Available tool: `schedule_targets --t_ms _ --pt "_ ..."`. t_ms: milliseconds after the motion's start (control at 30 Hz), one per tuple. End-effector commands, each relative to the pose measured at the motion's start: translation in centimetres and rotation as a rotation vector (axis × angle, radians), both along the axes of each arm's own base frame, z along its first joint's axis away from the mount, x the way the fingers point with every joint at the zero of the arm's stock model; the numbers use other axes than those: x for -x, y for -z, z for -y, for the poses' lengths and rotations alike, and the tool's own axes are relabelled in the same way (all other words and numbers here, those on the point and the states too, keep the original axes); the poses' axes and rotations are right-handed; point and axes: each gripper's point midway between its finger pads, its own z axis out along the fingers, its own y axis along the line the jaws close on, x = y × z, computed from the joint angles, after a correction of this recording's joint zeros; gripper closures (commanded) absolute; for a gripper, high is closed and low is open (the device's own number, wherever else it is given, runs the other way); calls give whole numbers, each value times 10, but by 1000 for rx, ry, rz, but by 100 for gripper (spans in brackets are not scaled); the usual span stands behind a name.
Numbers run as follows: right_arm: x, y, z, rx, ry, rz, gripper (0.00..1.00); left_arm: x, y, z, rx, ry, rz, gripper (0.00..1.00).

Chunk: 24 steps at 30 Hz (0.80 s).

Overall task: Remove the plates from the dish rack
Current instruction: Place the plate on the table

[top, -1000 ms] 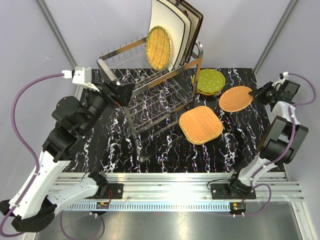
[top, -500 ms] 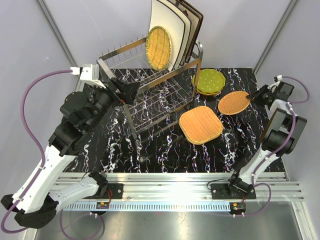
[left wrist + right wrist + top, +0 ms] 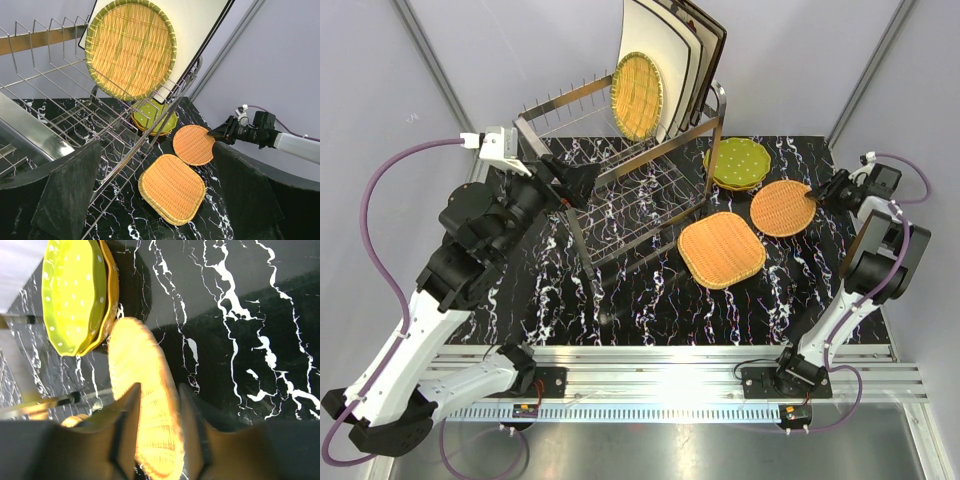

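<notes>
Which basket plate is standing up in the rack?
The green-rimmed round plate; the squarish plate lies on the table, and the plain round plate is still tilted at the right gripper's fingers.

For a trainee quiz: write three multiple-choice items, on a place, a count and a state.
1. Where is the green-rimmed wicker plate? A in the dish rack; B flat on the table; C in a gripper.
2. How many woven plates are outside the rack? A one; B two; C four.
3. The left gripper is: A open; B shut on a plate; C shut on a rack wire.
A: it stands upright there, against a cream plate. B: the square woven plate and the round woven plate. A: its jaws stand wide apart, holding nothing.
</notes>
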Motion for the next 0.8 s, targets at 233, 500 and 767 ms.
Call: schedule_targets --t_ms 233,500,767 --pt "-7 -6 -11 40 -108 15 37 7 -35 -1 70 23 82 2" --pt "-6 -4 -12 117 -138 0 24 4 -40 2 67 29 87 1" --pt "-8 -13 -5 297 -152 -2 6 -6 -46 12 46 36 64 1"
